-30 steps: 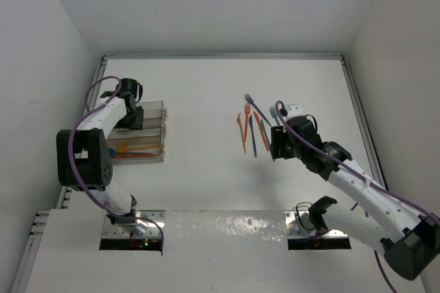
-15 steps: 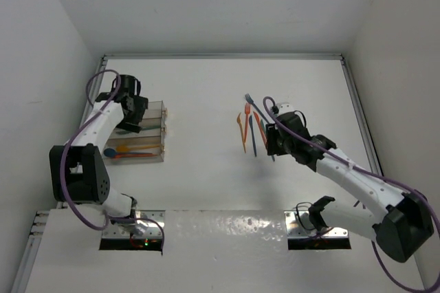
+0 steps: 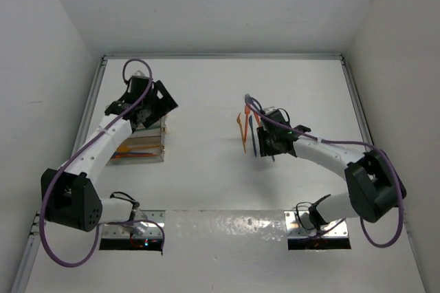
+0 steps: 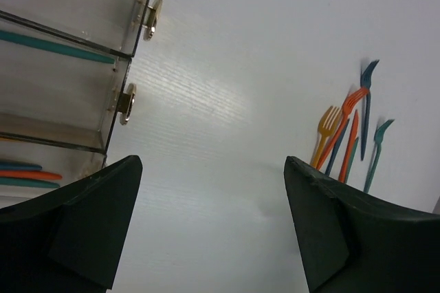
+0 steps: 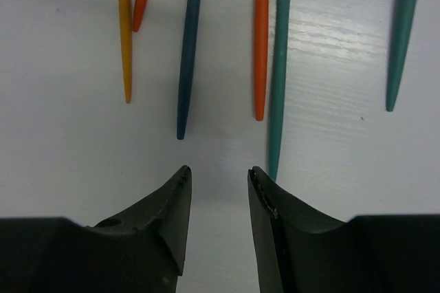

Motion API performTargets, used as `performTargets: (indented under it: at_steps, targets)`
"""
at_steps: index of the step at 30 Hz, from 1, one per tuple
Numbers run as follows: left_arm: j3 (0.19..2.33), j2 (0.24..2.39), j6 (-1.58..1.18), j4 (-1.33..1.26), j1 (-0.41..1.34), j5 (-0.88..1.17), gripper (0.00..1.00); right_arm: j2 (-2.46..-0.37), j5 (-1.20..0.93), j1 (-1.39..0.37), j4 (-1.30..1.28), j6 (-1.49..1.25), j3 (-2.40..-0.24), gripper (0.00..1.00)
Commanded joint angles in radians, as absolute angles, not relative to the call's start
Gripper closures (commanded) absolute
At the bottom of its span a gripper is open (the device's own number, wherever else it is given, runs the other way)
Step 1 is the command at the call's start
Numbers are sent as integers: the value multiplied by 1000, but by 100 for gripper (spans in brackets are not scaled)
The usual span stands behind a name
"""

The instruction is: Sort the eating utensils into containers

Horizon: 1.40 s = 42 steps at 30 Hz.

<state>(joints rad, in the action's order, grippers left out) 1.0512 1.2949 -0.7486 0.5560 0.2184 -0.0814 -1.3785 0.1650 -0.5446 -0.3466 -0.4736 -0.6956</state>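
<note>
utensils (image 3: 242,131): loose, flat, fanned, well right of containers (image 3: 152,143) | right gripper (image 5: 218,172): apart, empty, just short of handle tips, same side of containers | left gripper (image 4: 211,162): wide apart, empty, beside containers | handling: likely light, stiff, slick; pinch across mid-handle

Clear glossy plastic containers (image 4: 82,11); smooth matt plastic utensils (image 5: 187,52); white table (image 4: 227,66), finely grained, slight sheen.

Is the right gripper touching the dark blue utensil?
Apart. The right wrist view shows bare table between the handle end of the dark blue utensil and the open right gripper.
</note>
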Motion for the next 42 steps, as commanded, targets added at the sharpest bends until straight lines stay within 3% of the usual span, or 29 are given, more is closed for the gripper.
performTargets:
  at_steps: [1, 8, 15, 22, 24, 30, 42]
  targets:
    - [1029, 1267, -620, 500, 245, -6, 17, -1451, 101, -545, -268, -499, -779, 62]
    - [1019, 1264, -565, 511, 273, 40, 16, -1612, 118, -545, -264, -538, -856, 62]
    - [1006, 1262, -537, 509, 276, 66, 16, -1733, 172, -545, -282, -563, -913, 68]
    - [997, 1269, -515, 466, 294, 127, 16, -1749, 215, -545, -293, -549, -908, 90]
    - [996, 1275, -514, 437, 314, 161, 16, -1714, 213, -545, -282, -537, -899, 100]
    - [983, 1312, -564, 295, 403, 291, 16, -1536, 181, -545, -230, -468, -856, 100]
    - [1114, 1514, -683, 80, 630, 348, 21, -1237, -5, -548, -253, -411, -848, 100]
